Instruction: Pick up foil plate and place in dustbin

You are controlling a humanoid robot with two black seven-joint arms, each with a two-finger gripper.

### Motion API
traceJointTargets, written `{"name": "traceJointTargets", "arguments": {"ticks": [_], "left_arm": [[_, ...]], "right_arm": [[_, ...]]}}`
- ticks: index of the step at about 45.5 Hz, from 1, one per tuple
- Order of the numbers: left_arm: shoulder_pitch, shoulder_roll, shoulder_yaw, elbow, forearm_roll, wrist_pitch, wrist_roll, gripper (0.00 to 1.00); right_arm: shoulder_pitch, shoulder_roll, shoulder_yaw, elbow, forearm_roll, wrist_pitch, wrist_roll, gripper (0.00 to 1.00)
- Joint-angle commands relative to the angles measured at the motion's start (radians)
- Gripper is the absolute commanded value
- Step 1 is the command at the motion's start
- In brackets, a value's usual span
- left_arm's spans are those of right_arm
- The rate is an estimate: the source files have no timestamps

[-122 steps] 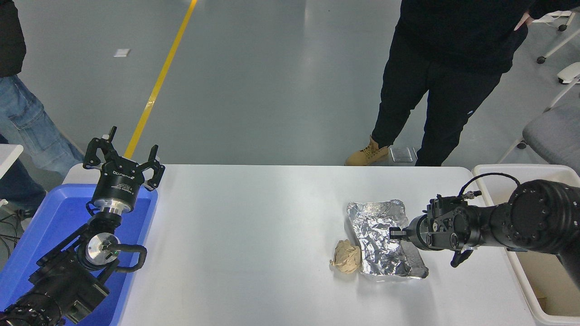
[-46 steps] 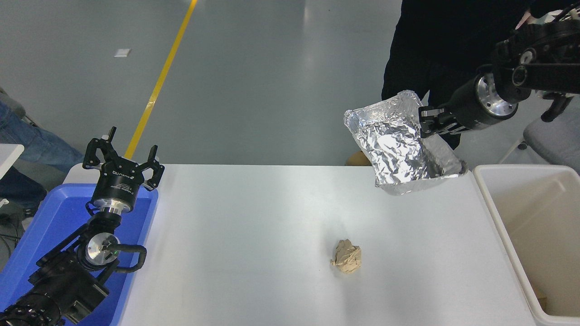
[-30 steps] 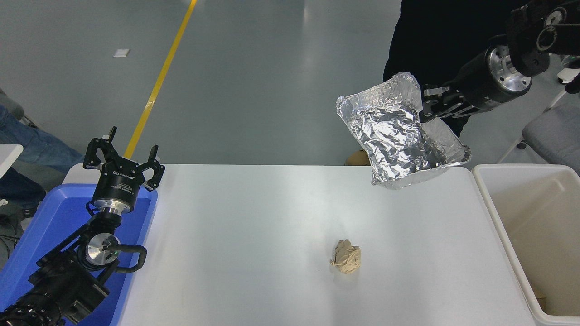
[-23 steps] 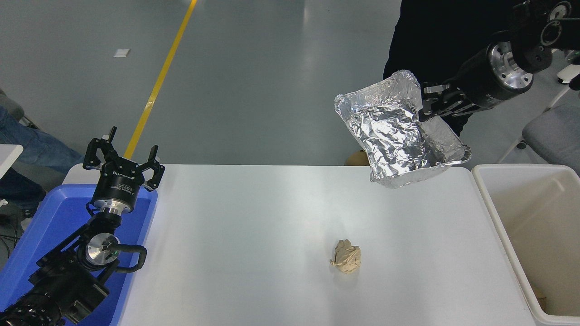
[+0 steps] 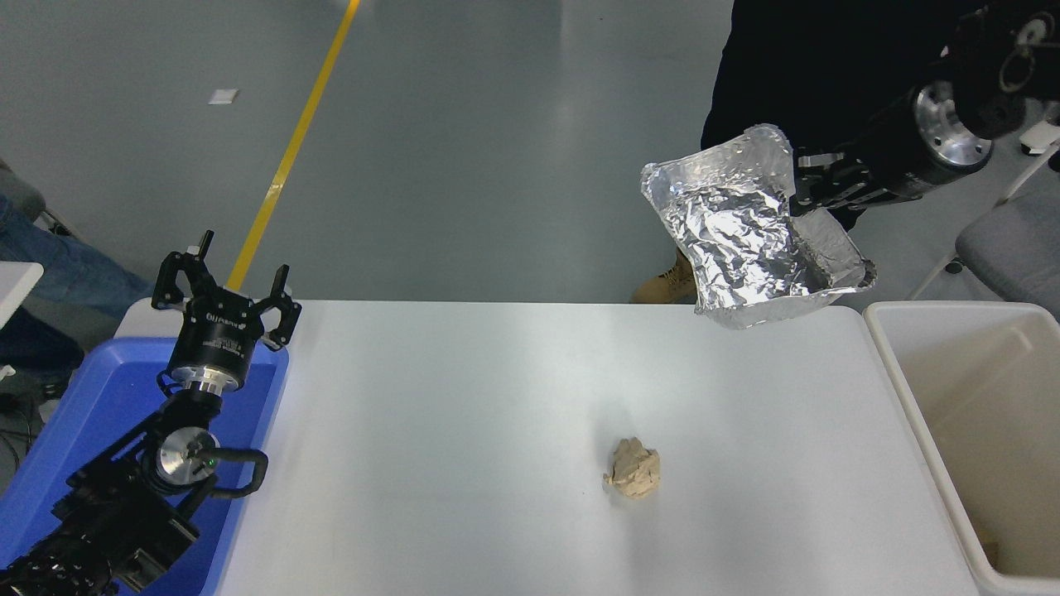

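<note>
Right gripper (image 5: 802, 184) is clamped on the right rim of the foil plate (image 5: 745, 236), held tilted in the air, left of the dustbin (image 5: 890, 348). Left gripper (image 5: 222, 285) is parked, fingers spread.

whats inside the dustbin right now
The dustbin shows a bare beige interior, with a small tan scrap low in its near corner. The foil plate, held by the right gripper, isn't in it yet.
</note>
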State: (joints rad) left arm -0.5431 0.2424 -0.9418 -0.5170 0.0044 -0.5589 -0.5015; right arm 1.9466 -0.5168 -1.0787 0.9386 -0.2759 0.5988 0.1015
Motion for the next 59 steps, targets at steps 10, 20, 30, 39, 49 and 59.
{"name": "traceJointTargets", "arguments": {"ticks": [10,20,30,39,49,59], "left_arm": [[0.000,0.000,0.000,0.000,0.000,0.001,0.000,0.98],[0.000,0.000,0.000,0.000,0.000,0.001,0.000,0.98],[-0.001,0.000,0.000,0.000,0.000,0.001,0.000,0.98],[-0.001,0.000,0.000,0.000,0.000,-0.001,0.000,0.98],[0.000,0.000,0.000,0.000,0.000,-0.001,0.000,0.98],[0.000,0.000,0.000,0.000,0.000,-0.001,0.000,0.98]], "right_arm": [[-0.388,-0.160,0.002,-0.386,0.017,-0.137,-0.002,0.00],[-0.531,-0.198,0.005,-0.415,0.018,-0.280,-0.009,0.00],[-0.741,-0.187,0.034,-0.524,0.148,-0.419,-0.013,0.00],[-0.893,-0.137,0.046,-0.592,0.260,-0.528,-0.014,0.00],[-1.064,-0.108,0.173,-0.687,0.290,-0.597,-0.013,0.00],[-1.196,-0.060,0.335,-0.721,0.290,-0.666,-0.013,0.00]]}}
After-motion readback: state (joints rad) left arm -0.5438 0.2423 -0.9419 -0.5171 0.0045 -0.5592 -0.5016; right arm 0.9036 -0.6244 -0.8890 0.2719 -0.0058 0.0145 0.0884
